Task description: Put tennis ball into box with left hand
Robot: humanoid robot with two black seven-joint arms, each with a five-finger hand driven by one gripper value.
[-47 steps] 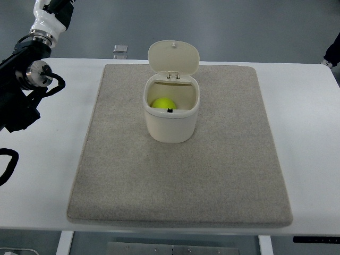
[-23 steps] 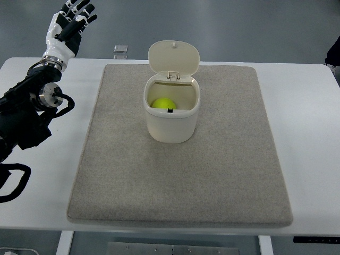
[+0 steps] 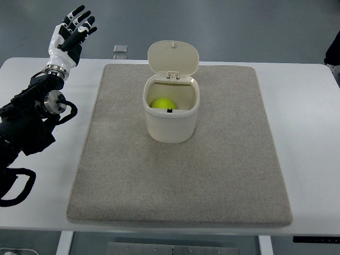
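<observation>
The tennis ball (image 3: pixel 163 103) is lying inside the cream box (image 3: pixel 170 116), whose hinged lid (image 3: pixel 173 57) is standing open at the back. The box is sitting on a grey mat (image 3: pixel 180 175) covering the white bench (image 3: pixel 311 159). The left hand (image 3: pixel 70 33) is hanging released, fingers spread, past the bench's far-left corner, holding nothing.

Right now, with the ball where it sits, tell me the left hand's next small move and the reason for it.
Probably none toward the ball: the tennis ball already lies inside the box, whose lid stands open. The left hand hangs open and empty at the table's far left edge, well clear of the box. I would ease it down to rest beside the mat.
</observation>
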